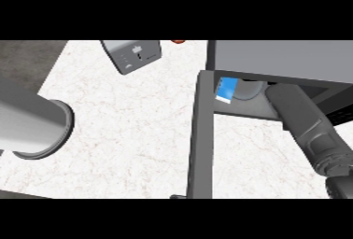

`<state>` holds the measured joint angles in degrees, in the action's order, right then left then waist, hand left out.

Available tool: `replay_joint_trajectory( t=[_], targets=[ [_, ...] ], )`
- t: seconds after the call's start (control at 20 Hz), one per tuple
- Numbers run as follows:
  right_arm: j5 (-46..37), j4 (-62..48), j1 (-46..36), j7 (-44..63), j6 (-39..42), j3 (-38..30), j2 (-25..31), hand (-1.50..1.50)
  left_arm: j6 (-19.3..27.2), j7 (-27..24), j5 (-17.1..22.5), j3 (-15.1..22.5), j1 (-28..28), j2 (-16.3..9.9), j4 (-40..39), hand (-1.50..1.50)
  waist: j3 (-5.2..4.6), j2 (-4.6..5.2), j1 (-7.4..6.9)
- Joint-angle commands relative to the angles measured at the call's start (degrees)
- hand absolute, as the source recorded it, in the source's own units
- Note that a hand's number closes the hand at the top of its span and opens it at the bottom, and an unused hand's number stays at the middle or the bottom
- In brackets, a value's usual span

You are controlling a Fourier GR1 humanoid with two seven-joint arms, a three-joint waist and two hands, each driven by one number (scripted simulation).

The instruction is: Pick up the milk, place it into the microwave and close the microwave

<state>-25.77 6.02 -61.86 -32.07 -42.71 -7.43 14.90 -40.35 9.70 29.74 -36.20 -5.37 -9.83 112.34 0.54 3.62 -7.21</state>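
I have the right forearm (307, 126) reaching deep into the microwave (276, 58), and the milk (227, 89) shows as a blue and white carton inside the cavity, near its left wall. The right hand itself is hidden past the opening, so I cannot tell whether its fingers are apart or wrapped on the carton. My left hand is out of sight; only a round grey container shows at the left edge.

My worry is the pull-out: if I draw back crooked, the forearm could catch the front lip of the cavity or knock the carton over.

The open door (201, 140) sticks out toward me along the bench (131, 130), narrowing the right arm's room. Left of the door the bench gives wide room for swinging it shut.
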Motion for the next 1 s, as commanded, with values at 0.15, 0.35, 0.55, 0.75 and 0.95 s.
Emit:
replay_joint_trajectory(
  t=[0.15, 0.35, 0.55, 0.75, 0.95],
  targets=[
    [4.7, 1.7, 0.5, -5.6, 9.0, -4.3, -1.4, -1.50, -2.4, -0.3, -0.3, 3.2, 1.2, 0.4, -2.2, -1.50, -0.24, -0.75, 1.68],
    [8.7, 2.8, 1.8, -8.8, 12.9, -8.0, -3.4, -1.50, -6.3, -3.2, -2.1, 4.7, -0.5, 2.4, -2.3, -1.50, -0.31, -1.17, 2.03],
    [10.7, 2.4, 2.8, -11.3, 18.0, -9.8, -4.4, -1.50, -4.0, -0.7, -2.9, 8.2, 1.8, 3.5, -1.4, -1.50, -0.28, -1.46, 3.11],
    [14.1, 2.5, 7.0, -15.1, 25.3, -12.7, -3.6, -1.50, -3.8, 0.4, -3.0, 10.8, -0.1, 5.9, 1.7, -1.50, -0.34, -2.34, 4.33],
    [16.4, 2.4, 9.1, -17.0, 28.4, -14.5, -6.8, -1.50, -3.3, 2.9, -1.2, 13.3, -0.7, 6.0, 4.1, 1.50, -0.35, -2.64, 4.65]
  ],
)
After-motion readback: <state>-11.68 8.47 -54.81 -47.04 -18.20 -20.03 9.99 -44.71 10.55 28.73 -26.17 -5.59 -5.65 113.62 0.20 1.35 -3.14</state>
